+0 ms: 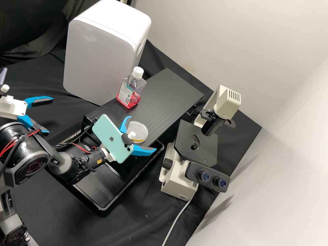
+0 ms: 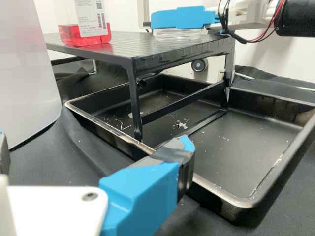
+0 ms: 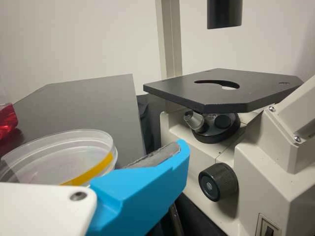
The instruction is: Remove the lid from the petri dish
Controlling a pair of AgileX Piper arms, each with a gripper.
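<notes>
A clear petri dish (image 1: 136,132) with its lid on and a yellow strip on its side stands at the near end of a black raised shelf (image 1: 164,99). My right gripper (image 1: 141,134) is open and straddles the dish, one blue finger on each side. In the right wrist view the dish (image 3: 59,157) lies just beside a blue finger (image 3: 147,182). My left gripper (image 1: 50,115) hangs open and empty over the black cloth at the far left, well away from the dish. From the left wrist, the dish (image 2: 177,33) sits on the shelf under the right arm's finger (image 2: 182,17).
A flask of red liquid (image 1: 131,89) stands at the shelf's left edge by a white box-shaped device (image 1: 102,48). The shelf stands in a black tray (image 1: 102,191). A microscope (image 1: 194,153) is close to the right of the dish.
</notes>
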